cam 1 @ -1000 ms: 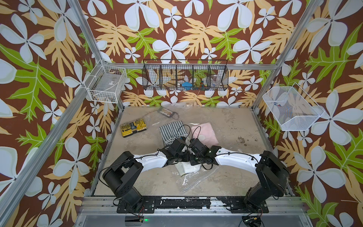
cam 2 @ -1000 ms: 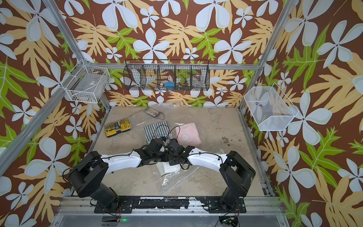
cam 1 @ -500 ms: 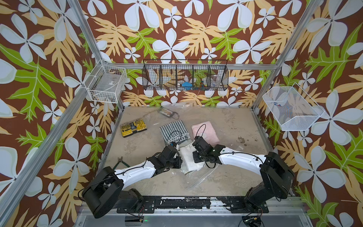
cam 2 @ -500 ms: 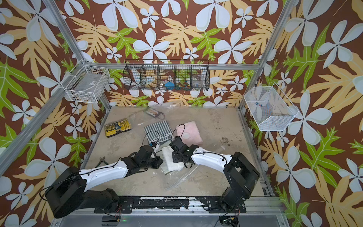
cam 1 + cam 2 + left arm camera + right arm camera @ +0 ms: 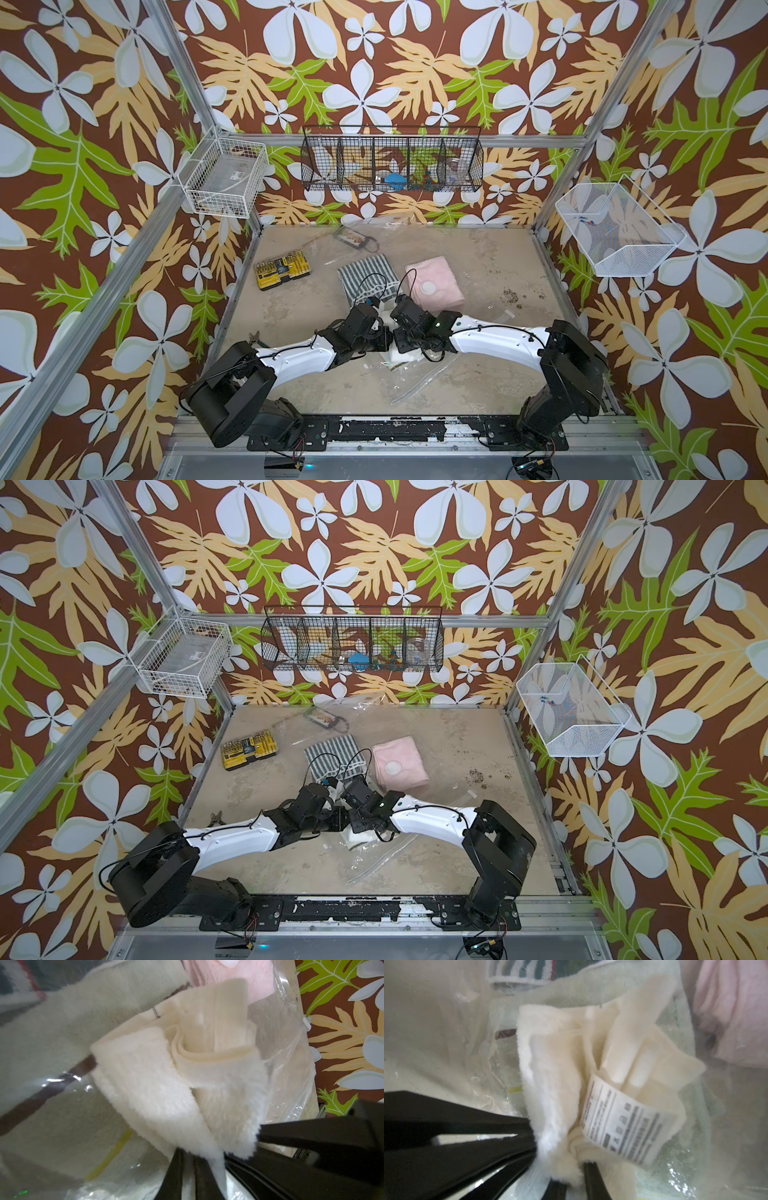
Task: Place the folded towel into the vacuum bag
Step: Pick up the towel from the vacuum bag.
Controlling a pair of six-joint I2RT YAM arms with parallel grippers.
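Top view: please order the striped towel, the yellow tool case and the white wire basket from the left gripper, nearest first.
From the left gripper:
1. Striped towel, just behind it.
2. Yellow tool case, farther back, to its left.
3. White wire basket, high at the back left corner.

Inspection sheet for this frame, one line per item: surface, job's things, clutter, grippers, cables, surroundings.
Surface: sandy table, dark crumbs toward its right side.
Job's things: cream towel bunched, clear vacuum bag plastic around it; valve disc sits over a pink towel, striped towel beside.
Clutter: yellow bit set, pliers at the left edge, small case at the back.
Grippers: left gripper and right gripper both shut on the cream towel, tips close together.
Cables: black cable loop above the left wrist, another above the right.
Surroundings: floral walls, black wire basket at back, white wire basket left, white mesh basket right.
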